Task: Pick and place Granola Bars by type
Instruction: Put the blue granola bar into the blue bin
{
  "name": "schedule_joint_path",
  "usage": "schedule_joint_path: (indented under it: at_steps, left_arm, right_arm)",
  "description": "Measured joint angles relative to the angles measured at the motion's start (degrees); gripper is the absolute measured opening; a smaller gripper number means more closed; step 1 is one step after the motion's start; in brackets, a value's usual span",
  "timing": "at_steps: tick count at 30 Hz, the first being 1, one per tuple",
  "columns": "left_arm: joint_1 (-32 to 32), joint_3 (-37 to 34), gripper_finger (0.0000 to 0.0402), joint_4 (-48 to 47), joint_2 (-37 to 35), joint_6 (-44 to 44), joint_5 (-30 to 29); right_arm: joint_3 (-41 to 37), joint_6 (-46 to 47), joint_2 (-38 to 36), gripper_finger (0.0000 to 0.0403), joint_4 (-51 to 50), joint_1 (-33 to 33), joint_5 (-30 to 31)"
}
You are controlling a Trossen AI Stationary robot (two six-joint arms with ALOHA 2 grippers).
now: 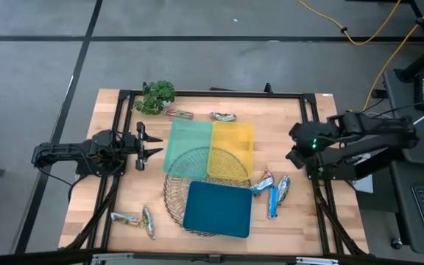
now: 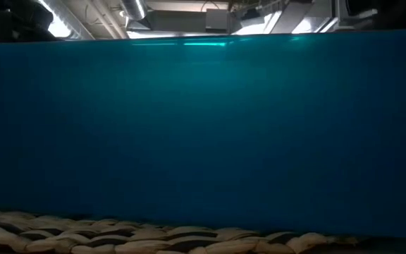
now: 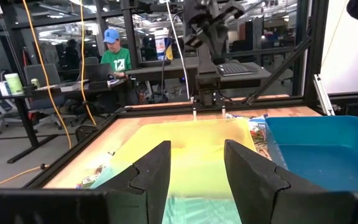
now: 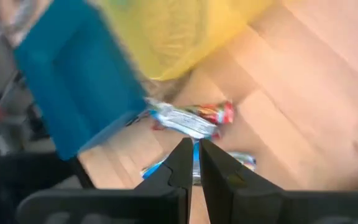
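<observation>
High view: a wooden table (image 1: 124, 188) with a black frame is seen. Three flat plastic trays are counted at the centre: green (image 1: 188, 141), yellow (image 1: 232, 144), blue (image 1: 218, 209), all laid over a round wire basket (image 1: 174, 193). A leafy plant (image 1: 156, 96) stands at the far left corner. Granola bars in crinkled foil: two by the far edge, one red-brown (image 1: 179, 114) and one silver-green (image 1: 223, 116); four just right of the blue tray (image 1: 273, 192); two near the front left corner (image 1: 135, 219). Eight are counted. The left gripper (image 1: 150, 145) is held left of the green tray, fingers apart. The right gripper (image 1: 294, 158) hangs over the table's right edge.

Low view: the frame is filled by the blue tray's wall (image 2: 203, 134); woven strands (image 2: 118, 234) are seen below.

Left wrist view: fingers (image 3: 151, 174) spread, nothing between. A person (image 3: 113, 57) is seated at a desk behind.

Right wrist view: fingers (image 4: 180, 165) pressed nearly together, empty, above a red and a silver bar (image 4: 194, 119).
</observation>
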Motion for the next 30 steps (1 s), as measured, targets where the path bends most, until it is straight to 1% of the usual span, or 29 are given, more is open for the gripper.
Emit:
schedule_joint_path:
  at_steps: [7,11,16,21,23,25,28,30]
  left_arm:
    - [0.0,0.0,0.0143,0.0,0.0,0.0,0.0]
    - [0.0,0.0,0.0143,0.0,0.0,0.0,0.0]
    - [0.0,0.0,0.0143,0.0,0.0,0.0,0.0]
    - [0.0,0.0,0.0143,0.0,0.0,0.0,0.0]
    - [0.0,0.0,0.0143,0.0,0.0,0.0,0.0]
    - [0.0,0.0,0.0143,0.0,0.0,0.0,0.0]
    - [0.0,0.0,0.0143,0.0,0.0,0.0,0.0]
    - [0.0,0.0,0.0143,0.0,0.0,0.0,0.0]
  right_arm:
    - [-0.5,21.0,2.3,0.0032,-1.1,10.2,4.9]
    - [-0.5,29.2,4.4,0.0032,-6.4,15.3,8.9]
    - [-0.6,37.0,7.8,0.0032,-11.3,19.9,9.9]
    - [-0.6,40.4,11.7,0.0036,-12.1,23.7,9.9]
    - [-0.6,41.7,13.2,0.0046,-11.8,25.0,9.9]
    - [-0.6,43.3,14.6,0.0067,-11.4,26.5,9.9]
    - [-0.6,46.6,16.6,0.0113,-11.2,28.4,10.4]
    - [-1.5,48.7,17.4,0.015,-10.5,29.6,10.5]
